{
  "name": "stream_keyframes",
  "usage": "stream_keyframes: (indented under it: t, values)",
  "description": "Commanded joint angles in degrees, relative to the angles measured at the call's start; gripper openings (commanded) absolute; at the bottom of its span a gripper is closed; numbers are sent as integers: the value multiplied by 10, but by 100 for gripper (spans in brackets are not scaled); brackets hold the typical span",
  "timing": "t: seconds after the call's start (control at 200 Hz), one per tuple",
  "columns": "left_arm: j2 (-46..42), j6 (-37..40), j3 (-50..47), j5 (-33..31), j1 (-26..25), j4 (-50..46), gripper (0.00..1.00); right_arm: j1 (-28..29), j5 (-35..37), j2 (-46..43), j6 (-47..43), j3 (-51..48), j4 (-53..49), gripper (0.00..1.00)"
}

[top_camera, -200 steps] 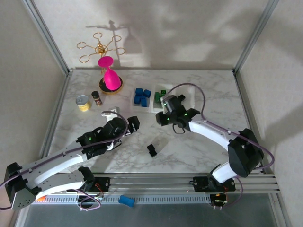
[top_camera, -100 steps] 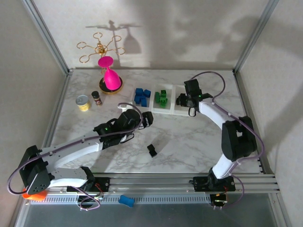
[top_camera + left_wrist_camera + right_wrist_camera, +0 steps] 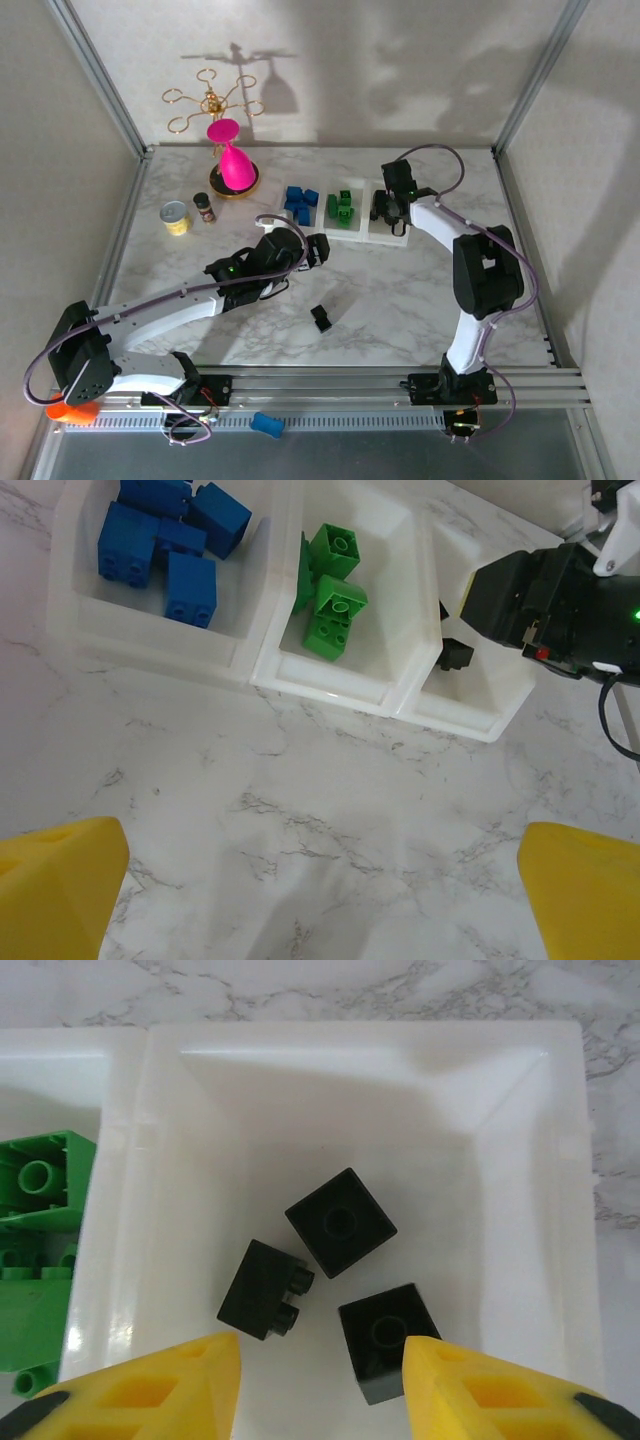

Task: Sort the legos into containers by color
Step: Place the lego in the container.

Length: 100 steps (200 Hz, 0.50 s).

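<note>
Both arms have reached further out. Over three black legos in the right box of the tray, the right pincer hangs open, empty. One black lego lies on the table near the open, empty left pincer, the nearer one, maybe lying front-to-back.

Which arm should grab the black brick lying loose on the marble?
Left. The left jaws stand open near the small black plastic brick; the right jaws are farther off, open over the white plastic tray.
</note>
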Motion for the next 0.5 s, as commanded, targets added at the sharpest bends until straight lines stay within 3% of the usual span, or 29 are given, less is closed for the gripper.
stream_keyframes:
  t: [0.0, 0.19, 0.496]
  values:
    - [-18, 5, 9, -10, -4, 1, 100, 18, -11, -64, 0, -15, -5, 49]
    - [-64, -8, -18, -27, -4, -18, 99, 69, -34, -131, 9, -72, -30, 52]
    - [-160, -47, -82, -58, -4, -81, 100, 207, -50, -205, 26, -154, -68, 61]
